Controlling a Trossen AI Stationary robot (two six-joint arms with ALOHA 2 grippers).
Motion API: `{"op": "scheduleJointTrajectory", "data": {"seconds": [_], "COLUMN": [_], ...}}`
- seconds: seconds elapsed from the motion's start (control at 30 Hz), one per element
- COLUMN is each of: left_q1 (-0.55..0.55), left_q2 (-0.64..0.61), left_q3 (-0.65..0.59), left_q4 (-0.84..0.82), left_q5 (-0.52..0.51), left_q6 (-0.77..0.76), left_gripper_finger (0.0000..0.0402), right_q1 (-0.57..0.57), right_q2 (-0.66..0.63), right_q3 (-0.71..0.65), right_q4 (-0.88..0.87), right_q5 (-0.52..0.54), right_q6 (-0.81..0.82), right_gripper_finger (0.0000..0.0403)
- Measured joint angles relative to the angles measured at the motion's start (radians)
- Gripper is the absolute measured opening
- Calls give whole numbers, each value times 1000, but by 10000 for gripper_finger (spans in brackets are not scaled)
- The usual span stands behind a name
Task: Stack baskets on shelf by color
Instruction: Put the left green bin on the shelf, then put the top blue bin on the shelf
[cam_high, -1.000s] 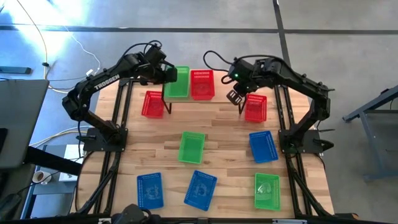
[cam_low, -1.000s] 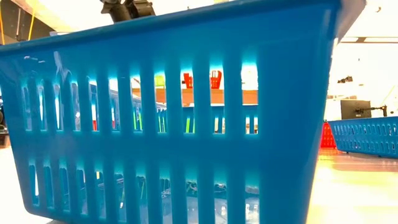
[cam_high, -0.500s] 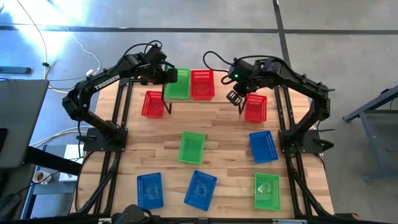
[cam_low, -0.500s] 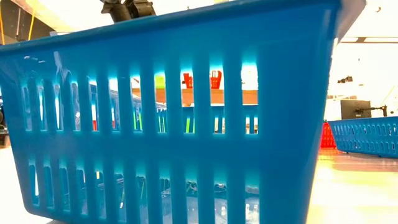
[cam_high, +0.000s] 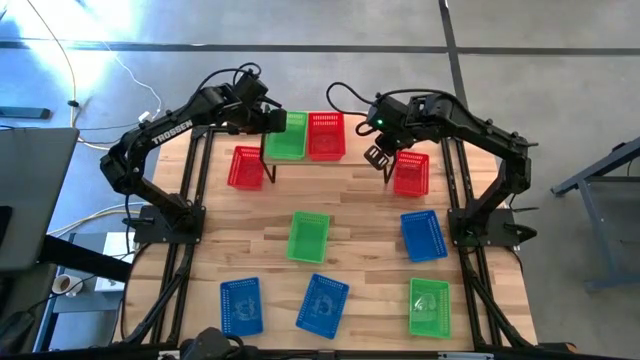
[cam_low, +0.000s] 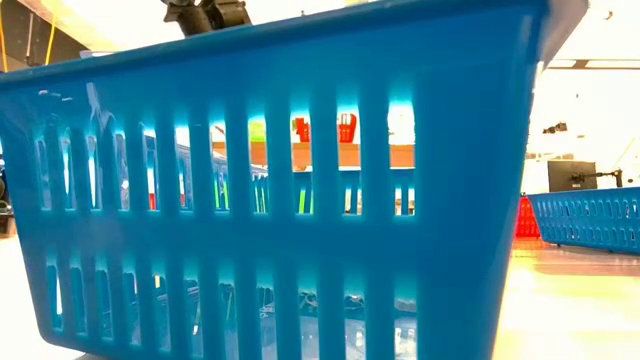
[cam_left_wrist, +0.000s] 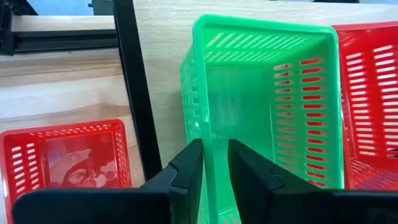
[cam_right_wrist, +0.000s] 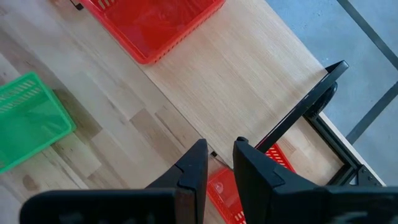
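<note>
The shelf (cam_high: 357, 145) stands at the table's far middle. On it a green basket (cam_high: 286, 133) and a red basket (cam_high: 325, 135) rest side by side on their bottoms. My left gripper (cam_left_wrist: 215, 146) is open. One finger is inside the green basket and one outside its left wall (cam_left_wrist: 198, 118), with a narrow gap on each side. My right gripper (cam_high: 378, 157) hovers open over the shelf's right end. It has nothing between its fingers and is next to a red basket (cam_high: 411, 172) on the table.
On the table lie a red basket (cam_high: 245, 167) by the shelf's left leg, a green one (cam_high: 308, 237) in the middle and a blue one (cam_high: 423, 235) at the right. Two blue ones (cam_high: 240, 305) (cam_high: 322, 303) and a green one (cam_high: 429, 306) lie near the front edge.
</note>
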Motion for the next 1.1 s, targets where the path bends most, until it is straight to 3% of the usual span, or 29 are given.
{"op": "scheduleJointTrajectory", "data": {"seconds": [0.67,1.1], "left_q1": [8,44], "left_q2": [-3,-88], "left_q3": [0,1], "left_q4": [-5,-5], "left_q5": [11,-1], "left_q6": [84,172], "left_gripper_finger": [75,60], "right_q1": [0,0], "right_q2": [0,0], "right_q3": [0,0], "right_q4": [0,-35], "right_q5": [0,-8], "right_q6": [0,13], "right_gripper_finger": [62,62]}}
